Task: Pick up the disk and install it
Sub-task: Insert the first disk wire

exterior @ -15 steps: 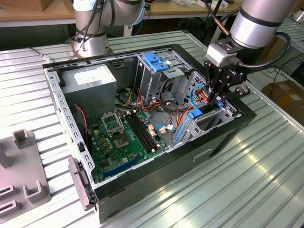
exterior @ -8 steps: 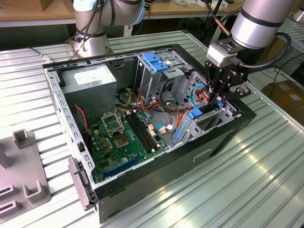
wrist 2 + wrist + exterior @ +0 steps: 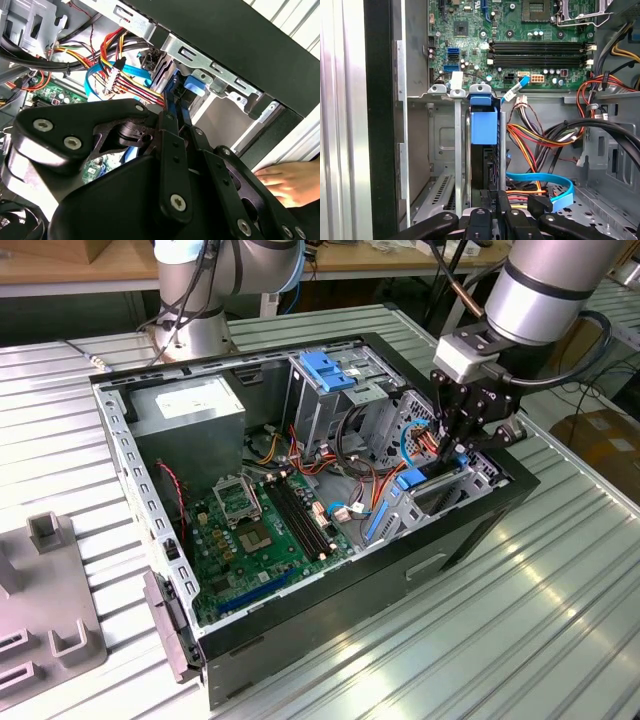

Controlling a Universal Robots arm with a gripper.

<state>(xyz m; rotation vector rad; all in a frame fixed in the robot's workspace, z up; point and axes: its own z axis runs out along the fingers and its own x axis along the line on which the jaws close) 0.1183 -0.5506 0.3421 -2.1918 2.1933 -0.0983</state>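
Your gripper (image 3: 466,443) hangs inside the open case (image 3: 480,530), at the corner nearest the exterior view's right, its jaws drawn close together on the top edge of the disk (image 3: 483,150); the install step is in hand, not the pick-up. In the first wrist view the disk stands on edge in a narrow metal bay (image 3: 457,150) against the case wall, its blue bracket (image 3: 483,125) facing up and its dark body running down between the bay's rails, so it looks partly seated at least; how deep it sits you cannot tell. By the look of it, the move ahead calls for a straight push along the rails with no tilt, and care for the blue cable (image 3: 545,182) and the red, yellow and orange wires (image 3: 117,65) lying just beside the slot. Little of the disk shows: a blue plastic tab and a slim dark edge, its label hidden. A hand (image 3: 287,182) rests beside the case in the second wrist view, near the gripper; mind it. The motherboard (image 3: 265,530) lies well apart
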